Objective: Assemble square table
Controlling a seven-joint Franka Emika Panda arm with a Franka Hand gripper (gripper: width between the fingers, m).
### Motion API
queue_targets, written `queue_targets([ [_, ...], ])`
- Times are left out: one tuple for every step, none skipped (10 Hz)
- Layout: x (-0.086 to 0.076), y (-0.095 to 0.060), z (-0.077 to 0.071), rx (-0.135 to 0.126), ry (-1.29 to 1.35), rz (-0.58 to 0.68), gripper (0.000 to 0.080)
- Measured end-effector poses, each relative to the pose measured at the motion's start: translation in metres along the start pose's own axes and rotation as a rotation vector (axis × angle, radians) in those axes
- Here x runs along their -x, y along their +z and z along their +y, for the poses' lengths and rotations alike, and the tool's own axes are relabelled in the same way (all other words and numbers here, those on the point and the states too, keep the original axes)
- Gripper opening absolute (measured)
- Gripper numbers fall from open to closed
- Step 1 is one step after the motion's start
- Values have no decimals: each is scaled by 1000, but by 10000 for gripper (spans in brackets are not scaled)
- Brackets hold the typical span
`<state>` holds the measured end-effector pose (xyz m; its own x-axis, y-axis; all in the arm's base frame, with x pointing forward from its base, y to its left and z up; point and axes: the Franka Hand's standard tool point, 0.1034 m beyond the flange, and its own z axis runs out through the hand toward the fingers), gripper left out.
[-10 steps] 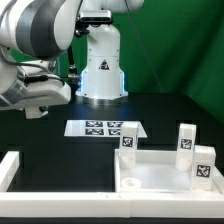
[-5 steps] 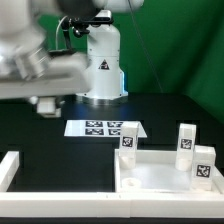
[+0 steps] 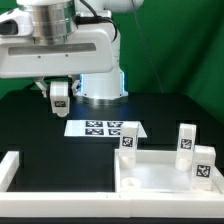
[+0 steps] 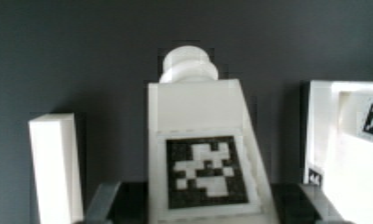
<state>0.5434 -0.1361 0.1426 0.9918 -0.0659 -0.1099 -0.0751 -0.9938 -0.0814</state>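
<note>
The square table's white panel (image 3: 160, 172) lies at the front of the exterior view's right. Three short tagged legs stand upright on it: one (image 3: 127, 140) at its far left corner, one (image 3: 186, 139) at the far right and one (image 3: 203, 165) nearer on the right. My gripper (image 3: 60, 99) hangs above the black table, left of the marker board, and is shut on another white leg (image 3: 60, 92). In the wrist view this leg (image 4: 202, 140) fills the middle with its tag toward the camera, between the dark fingers (image 4: 122, 203) of my gripper (image 4: 204, 205).
The marker board (image 3: 103, 128) lies flat behind the panel. White border bars run along the left (image 3: 10, 170) and the front (image 3: 60, 208) of the table. The robot base (image 3: 100, 70) stands at the back. The wrist view shows a white bar (image 4: 53, 165) and a tagged white part (image 4: 348, 135).
The arm has swung from the exterior view's left toward the middle. The gripper and its leg now hang left of the marker board. The panel and its legs have not moved.
</note>
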Motion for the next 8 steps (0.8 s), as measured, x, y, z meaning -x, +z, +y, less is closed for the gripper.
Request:
queue_targets([
  [-6, -1, -1, 18, 23, 67, 291],
  [-25, -7, -21, 30, 45, 145, 291],
  [-46, -14, -45, 29, 52, 238, 291],
  [-56, -18, -67, 16, 90, 274, 291],
  [-70, -22, -85, 11, 120, 369, 291],
  [-80, -18, -107, -9, 184, 449, 291],
  [-87, -14, -123, -27, 212, 546, 291],
  [-86, -14, -119, 1, 187, 611, 291],
])
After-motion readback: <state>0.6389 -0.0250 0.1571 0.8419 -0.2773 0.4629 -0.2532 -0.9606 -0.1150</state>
